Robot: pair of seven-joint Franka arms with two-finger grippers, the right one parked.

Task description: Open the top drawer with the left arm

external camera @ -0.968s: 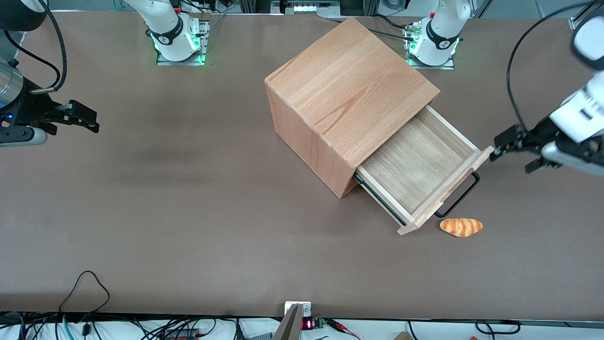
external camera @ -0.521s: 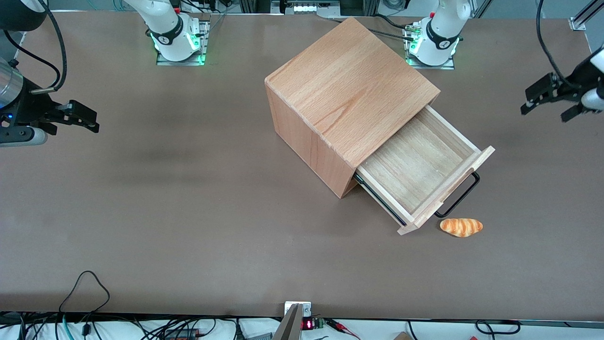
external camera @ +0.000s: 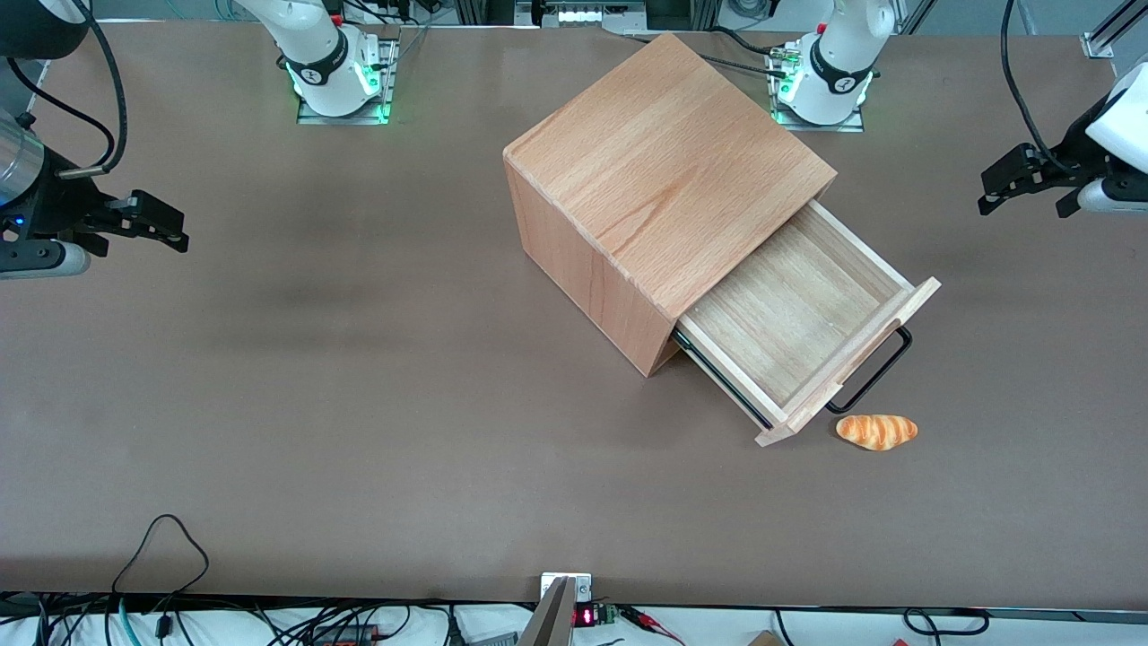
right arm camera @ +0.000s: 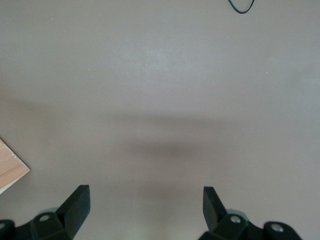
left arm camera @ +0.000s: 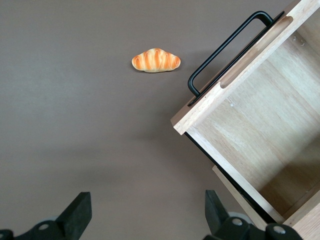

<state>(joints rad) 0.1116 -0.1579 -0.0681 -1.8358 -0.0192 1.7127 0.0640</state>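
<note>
Top drawer [external camera: 794, 327] is one of a kind on this counter [external camera: 359, 404], and it is pulled far out of the one wooden cabinet [external camera: 664, 179]. Inside it is bare wood. One thin black handle [external camera: 874, 372] sticks out from its front board. One little bread roll [external camera: 877, 431] lies on the counter just beside the drawer's front corner, nearer to the front camera than the handle (the roll and the drawer do not touch).

One left arm [external camera: 1117, 135] hangs over the counter at the working arm's end, well apart from the drawer. Its hand [external camera: 1022, 184] is open, with two black fingers [left arm camera: 75, 215] spread wide and nothing between them. From the wrist camera you can see the drawer [left arm camera: 260, 135], the handle [left arm camera: 225, 52] and the roll [left arm camera: 156, 60] all below the hand [left arm camera: 145, 215].

The drawer's front edge sits well in from the counter's edge. Bare brown counter lies between the drawer front and the hand. More bare counter stretches from the cabinet toward the parked arm's end and toward the front camera. One black wire loop [external camera: 161, 538] lies near the counter's front edge.
</note>
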